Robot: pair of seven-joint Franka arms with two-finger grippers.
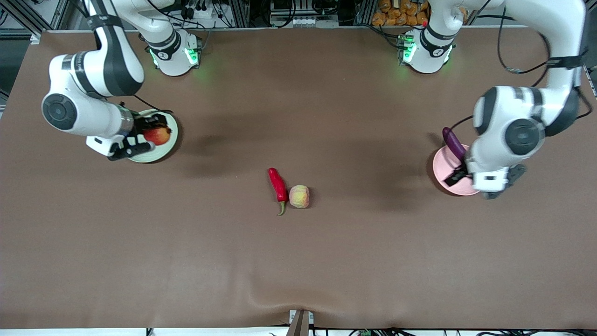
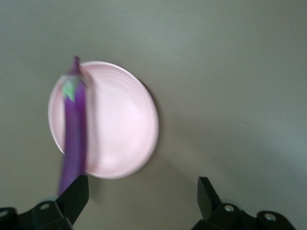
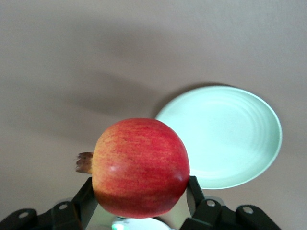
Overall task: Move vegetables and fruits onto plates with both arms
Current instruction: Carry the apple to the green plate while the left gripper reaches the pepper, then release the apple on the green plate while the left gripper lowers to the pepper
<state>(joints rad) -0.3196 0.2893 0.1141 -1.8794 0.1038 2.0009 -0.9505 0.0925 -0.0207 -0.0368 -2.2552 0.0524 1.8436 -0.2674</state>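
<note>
Right gripper [image 3: 139, 201] is clamping the pomegranate [image 3: 140, 166] over the green plate [image 3: 240, 139] — left gripper [image 2: 141, 194] is hanging spread over the pink plate [image 2: 120, 120], eggplant [image 2: 74, 129] across its rim. Chili [image 1: 278, 184] and peach [image 1: 299, 196] are lying mid-table.

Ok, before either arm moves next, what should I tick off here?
1. Right hand shut on pomegranate: ok.
2. Pomegranate over green plate: ok.
3. Left hand open: ok.
4. Eggplant lying settled on pink plate: cannot tell; it slants across the rim.
5. Chili and peach side by side mid-table, unobstructed for pickup: ok.
</note>
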